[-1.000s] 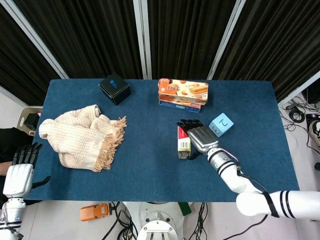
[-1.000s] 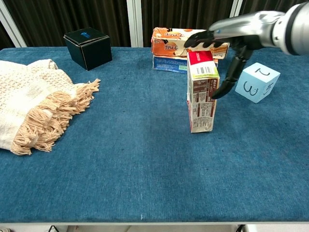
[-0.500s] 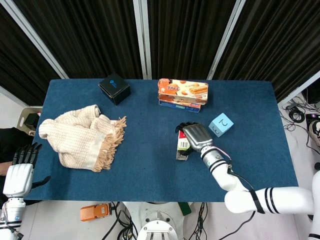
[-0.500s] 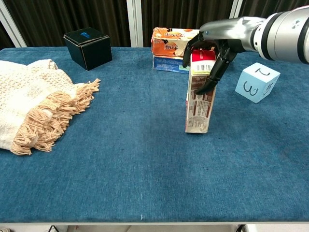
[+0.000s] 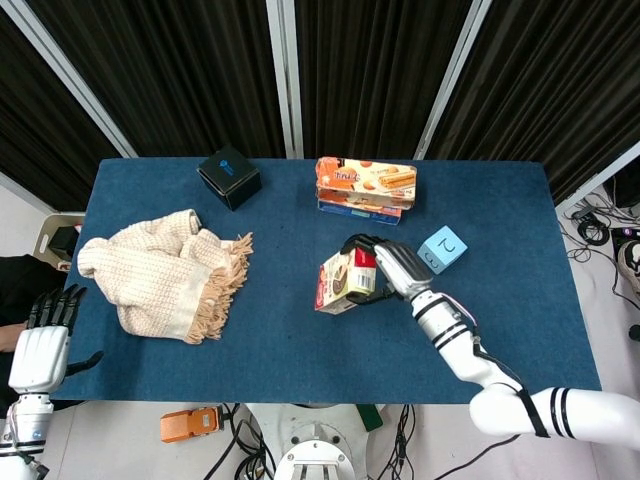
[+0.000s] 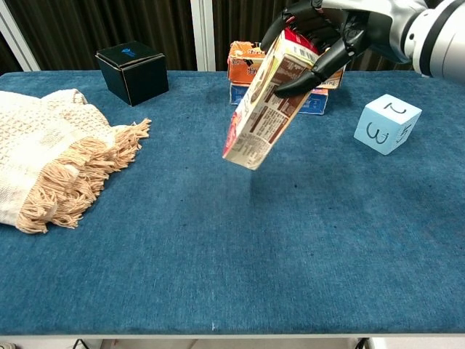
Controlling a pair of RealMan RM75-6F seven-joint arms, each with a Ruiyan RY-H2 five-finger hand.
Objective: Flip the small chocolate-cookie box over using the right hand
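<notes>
I found the blue-covered table (image 6: 218,283) carrying, at its left side, a cream knitted cloth with fringe (image 5: 165,275), lying rumpled. At the far edge sat a stack of two biscuit boxes (image 5: 365,185), the orange one on top of a blue one, and to their left a black cube box (image 5: 229,177). A light-blue numbered cube (image 6: 387,123) stood to the right, apart from everything else.

I saw the right hand (image 6: 327,33) gripping the small chocolate-cookie box (image 6: 267,102) by its upper, red-topped end. The fingers (image 6: 280,25) curled over the far side while the thumb pressed the near face, so the hand was closed firmly around the carton. The box was lifted clear of the table and tilted steeply, its lower end swung out toward the left, with its shadow on the tabletop below. In the head view it hung near the table's middle, in front of the biscuit stack.

The left hand (image 5: 42,345) rested off the table's left edge, fingers extended and slightly apart, holding nothing.
</notes>
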